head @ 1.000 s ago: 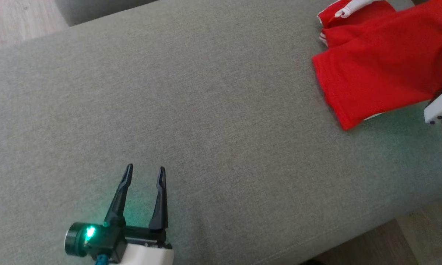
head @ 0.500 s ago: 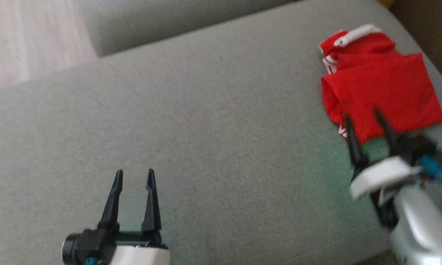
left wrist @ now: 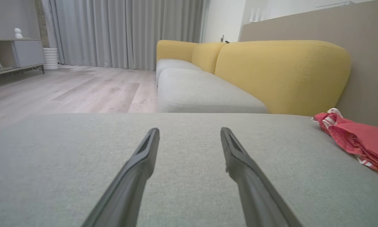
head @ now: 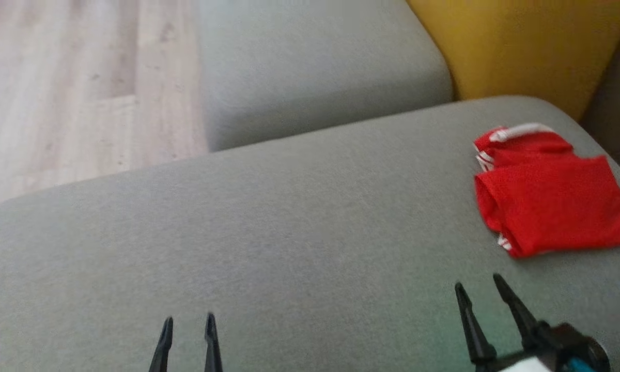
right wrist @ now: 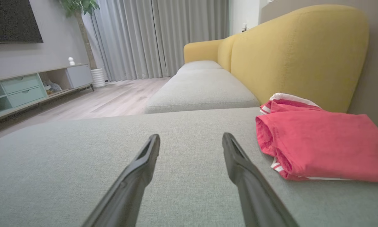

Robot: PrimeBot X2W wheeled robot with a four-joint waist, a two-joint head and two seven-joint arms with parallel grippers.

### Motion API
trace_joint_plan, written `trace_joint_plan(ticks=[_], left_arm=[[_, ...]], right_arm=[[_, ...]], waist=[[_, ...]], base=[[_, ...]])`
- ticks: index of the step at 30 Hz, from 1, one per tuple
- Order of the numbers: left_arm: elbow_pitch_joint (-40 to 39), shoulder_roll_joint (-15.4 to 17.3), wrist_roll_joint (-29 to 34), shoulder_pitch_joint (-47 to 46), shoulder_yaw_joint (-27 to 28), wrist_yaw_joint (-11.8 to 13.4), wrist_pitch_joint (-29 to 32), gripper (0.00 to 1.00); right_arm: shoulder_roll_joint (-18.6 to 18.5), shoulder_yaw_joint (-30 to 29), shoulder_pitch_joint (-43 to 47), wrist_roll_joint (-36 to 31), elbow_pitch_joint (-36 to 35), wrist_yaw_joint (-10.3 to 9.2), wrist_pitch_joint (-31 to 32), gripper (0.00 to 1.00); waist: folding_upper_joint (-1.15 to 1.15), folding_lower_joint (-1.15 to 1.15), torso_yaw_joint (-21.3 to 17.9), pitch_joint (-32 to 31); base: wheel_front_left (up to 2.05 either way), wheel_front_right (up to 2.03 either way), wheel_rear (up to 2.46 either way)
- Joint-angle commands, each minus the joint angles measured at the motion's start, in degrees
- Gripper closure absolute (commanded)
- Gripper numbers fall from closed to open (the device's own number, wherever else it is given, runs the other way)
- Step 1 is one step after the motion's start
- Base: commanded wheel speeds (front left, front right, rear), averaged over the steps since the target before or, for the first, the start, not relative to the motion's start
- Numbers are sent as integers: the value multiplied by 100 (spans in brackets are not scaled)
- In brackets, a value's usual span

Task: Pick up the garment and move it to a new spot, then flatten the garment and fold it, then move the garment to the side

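1. One garment (head: 547, 201) here: red with white striped trim, folded into a chunky rectangle. It's lying on the far right corner of the near seat cushion (head: 289, 232), which is grey, and it's close to the yellow backrest (head: 522, 46).
2. Two grey cushions are showing in the head view. The second cushion (head: 315, 67) is sitting just beyond the first, and the wood floor (head: 82, 93) is running off to the left.
3. Two tools are showing, each with two long dark fingers.
4. The right tool (head: 478, 283) is hanging low over the near seat cushion, near the garment but not touching it. It's pointing away from the robot, and the garment is lying ahead and off to its right. The jaws are standing wide apart and gripping nothing, with just grey fabric showing between them.
5. The left tool (head: 188, 319) is hanging at the lower left, well apart from the garment and pointing the same way. It's also spread wide and holding nothing.
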Motion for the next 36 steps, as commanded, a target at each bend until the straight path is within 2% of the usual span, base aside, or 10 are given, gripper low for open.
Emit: trace_joint_plan(ticks=[1, 8, 22, 23, 26, 36], left_arm=[[-147, -40, 53, -114, 204, 46, -56, 0], [-69, -40, 147, 38, 321, 119, -56, 0], [66, -40, 178, 49, 336, 80, -56, 0], [249, 1, 139, 279, 108, 88, 1, 100], [479, 5, 110, 343, 82, 87, 26, 100], [488, 40, -625, 148, 216, -45, 163, 100]], right_arm=[[32, 7, -105, -73, -289, 39, -67, 0], [248, -274, 323, -274, -428, 39, -67, 0], [380, -442, 292, -315, -309, 39, -67, 0], [393, -549, 559, -278, -125, -1, -3, 100], [393, -537, 648, -271, 153, -4, 6, 100], [383, -612, 465, 516, 153, -1, 165, 100]], waist=[[0, 2, 230, -210], [0, 2, 418, -334], [0, 2, 488, -450], [0, 2, 489, -450], [0, 2, 490, -451], [0, 2, 518, -346]], base=[[0, 0, 0], [0, 0, 0], [0, 0, 0], [0, 0, 0], [0, 0, 0], [0, 0, 0]])
